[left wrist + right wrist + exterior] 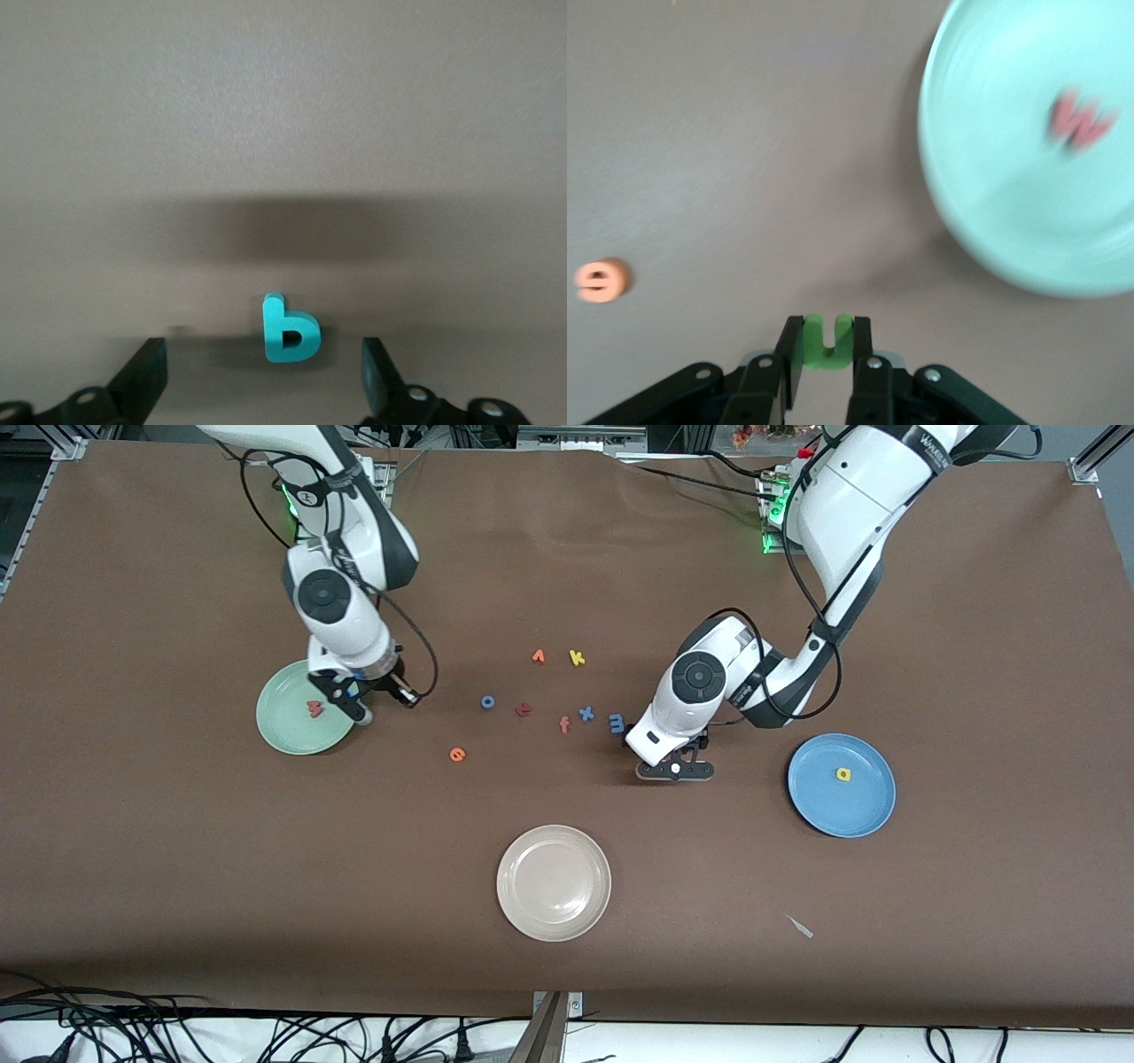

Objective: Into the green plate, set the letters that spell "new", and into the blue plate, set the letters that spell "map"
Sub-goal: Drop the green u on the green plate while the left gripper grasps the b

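The right tool [826,354] is closed on the green n [826,339], pinching the small foam letter between its fingers, and it hangs just beside the rim of the green plate [282,731], toward the middle of the worktop [797,974]. In that plate lies the salmon-red w [314,708]. The orange e [457,755] lies flat on the worktop, between the green plate and the beige plate [514,903], apart from both. The left tool [675,770] is down at the worktop with its fingers [146,372] spread wide and holding nothing; the teal p [288,329] lies between them, touching neither. In the front view this letter is hidden under the left arm's wrist. The blue m [617,724] lies just beside that wrist, toward the right arm's end of the worktop. The blue plate [828,815] sits toward the left arm's end of the worktop, well apart from the left tool, and the yellow a [843,774] lies in it. The other letters are scattered in the middle of the worktop: a blue x [586,713], a salmon f [564,725], a dark red letter [523,709] and a blue o [487,702] lie in a loose row, and a yellow k [577,658] and another orange letter [538,657] lie farther from the front camera than these. The beige plate is the nearest thing to the front camera.
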Controlling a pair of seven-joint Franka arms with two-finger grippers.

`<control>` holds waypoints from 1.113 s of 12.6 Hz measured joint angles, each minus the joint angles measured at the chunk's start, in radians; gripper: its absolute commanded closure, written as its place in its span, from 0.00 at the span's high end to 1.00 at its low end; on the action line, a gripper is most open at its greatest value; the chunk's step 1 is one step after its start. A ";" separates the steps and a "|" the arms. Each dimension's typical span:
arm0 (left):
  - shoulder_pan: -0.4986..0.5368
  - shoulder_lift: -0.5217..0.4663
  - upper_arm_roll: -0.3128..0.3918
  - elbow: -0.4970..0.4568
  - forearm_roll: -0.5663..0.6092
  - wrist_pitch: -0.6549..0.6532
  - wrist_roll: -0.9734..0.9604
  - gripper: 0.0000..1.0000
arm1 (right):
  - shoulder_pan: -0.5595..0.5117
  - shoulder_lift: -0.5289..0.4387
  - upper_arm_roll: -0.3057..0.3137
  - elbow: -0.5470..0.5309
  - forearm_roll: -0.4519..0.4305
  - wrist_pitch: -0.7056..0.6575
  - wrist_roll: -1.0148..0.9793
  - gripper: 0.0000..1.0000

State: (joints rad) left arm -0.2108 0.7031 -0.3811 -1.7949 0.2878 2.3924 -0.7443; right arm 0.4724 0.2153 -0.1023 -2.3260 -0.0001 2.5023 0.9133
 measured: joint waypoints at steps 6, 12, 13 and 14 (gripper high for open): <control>-0.011 0.011 0.000 0.001 0.000 0.001 -0.022 0.49 | -0.009 -0.012 -0.189 -0.064 0.000 -0.064 -0.451 0.91; -0.011 0.008 0.000 0.008 0.002 -0.003 -0.023 0.04 | -0.008 -0.007 -0.195 -0.092 0.000 -0.071 -0.462 1.00; -0.011 0.008 0.000 0.008 0.002 -0.003 -0.022 0.00 | -0.006 -0.007 -0.189 -0.077 0.000 -0.070 -0.465 1.00; -0.011 0.008 0.000 0.009 0.003 -0.003 -0.020 0.00 | -0.005 -0.009 -0.173 -0.048 0.000 -0.070 -0.467 1.00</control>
State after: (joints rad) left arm -0.2218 0.7109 -0.3806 -1.7863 0.2904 2.3895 -0.7645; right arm 0.4678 0.2068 -0.2749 -2.3735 0.0002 2.4327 0.4464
